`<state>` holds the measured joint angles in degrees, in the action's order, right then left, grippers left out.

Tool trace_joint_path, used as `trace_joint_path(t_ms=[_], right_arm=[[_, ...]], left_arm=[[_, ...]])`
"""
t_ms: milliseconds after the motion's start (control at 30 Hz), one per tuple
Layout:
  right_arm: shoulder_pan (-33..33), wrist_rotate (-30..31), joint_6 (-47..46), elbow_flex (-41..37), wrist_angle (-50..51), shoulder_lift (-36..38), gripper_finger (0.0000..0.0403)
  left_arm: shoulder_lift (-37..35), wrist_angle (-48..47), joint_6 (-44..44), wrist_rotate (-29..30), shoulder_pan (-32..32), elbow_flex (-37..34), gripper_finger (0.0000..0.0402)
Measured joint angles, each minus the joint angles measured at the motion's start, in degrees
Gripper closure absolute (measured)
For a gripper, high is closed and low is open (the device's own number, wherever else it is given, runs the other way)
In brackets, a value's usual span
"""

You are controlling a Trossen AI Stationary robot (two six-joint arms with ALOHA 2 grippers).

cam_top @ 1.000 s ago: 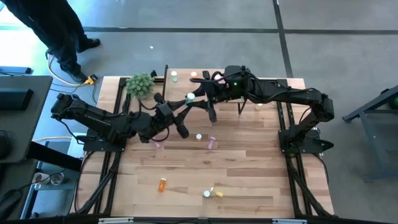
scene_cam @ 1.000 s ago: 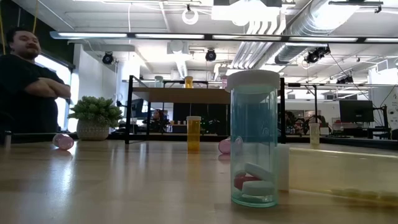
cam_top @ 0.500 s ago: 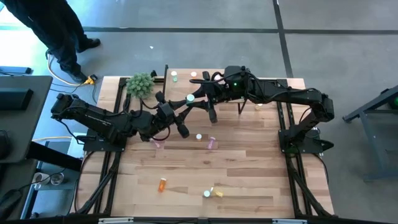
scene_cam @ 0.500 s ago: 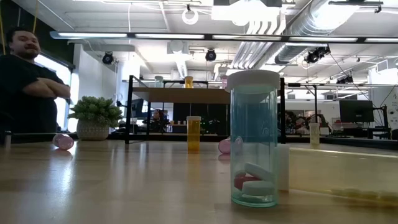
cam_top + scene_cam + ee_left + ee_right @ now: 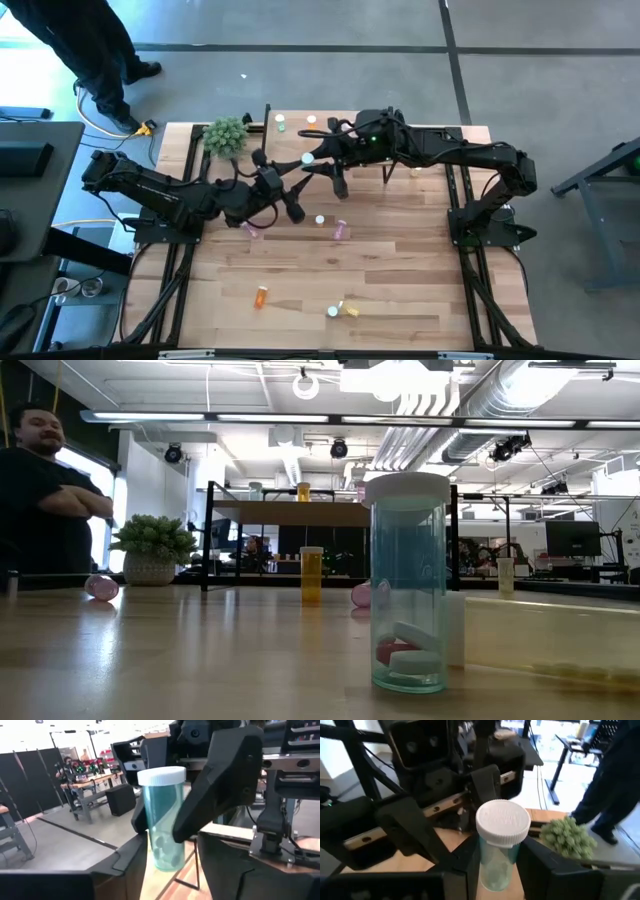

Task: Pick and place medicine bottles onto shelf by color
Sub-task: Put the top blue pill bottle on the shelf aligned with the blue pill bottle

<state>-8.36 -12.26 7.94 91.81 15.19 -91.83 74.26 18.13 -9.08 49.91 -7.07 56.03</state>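
Handover in progress above the worktop point(image 5: 400, 270) near the shelf point(image 5: 291, 136): left gripper point(image 5: 296, 172) fingers are now spreading off the green medicine bottle point(image 5: 164, 815), right gripper point(image 5: 316, 160) fingers are pinching it. Right arm is taking over for shelving.

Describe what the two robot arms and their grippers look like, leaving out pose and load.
Both arms are matte black with chunky jointed links. The left gripper and right gripper each end in two flat, angular black fingers. Thin black cables loop near the right arm's wrist, where a small green light glows. Silver rails with screws back the fingers.
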Motion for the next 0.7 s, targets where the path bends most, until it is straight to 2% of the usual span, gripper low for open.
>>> trace_joint_path(t_ms=[133, 367, 700], right_arm=[[0.00, 2.63, -0.02, 0.00, 3.56, 0.00, 0.0304], [0.00, 3.42, -2.49, 0.00, 10.61, 0.00, 0.0304], [0.92, 3.41, -9.41, -0.07, 19.26, -0.78, 0.0304]], left_arm=[[0.00, -3.43, 3.39, 0.02, -0.11, 0.00, 0.0213], [-1.06, -10.45, 7.97, -0.67, -0.70, 0.00, 0.0209], [-4.54, -19.74, 17.08, -16.15, -0.36, 0.00, 0.0209]])
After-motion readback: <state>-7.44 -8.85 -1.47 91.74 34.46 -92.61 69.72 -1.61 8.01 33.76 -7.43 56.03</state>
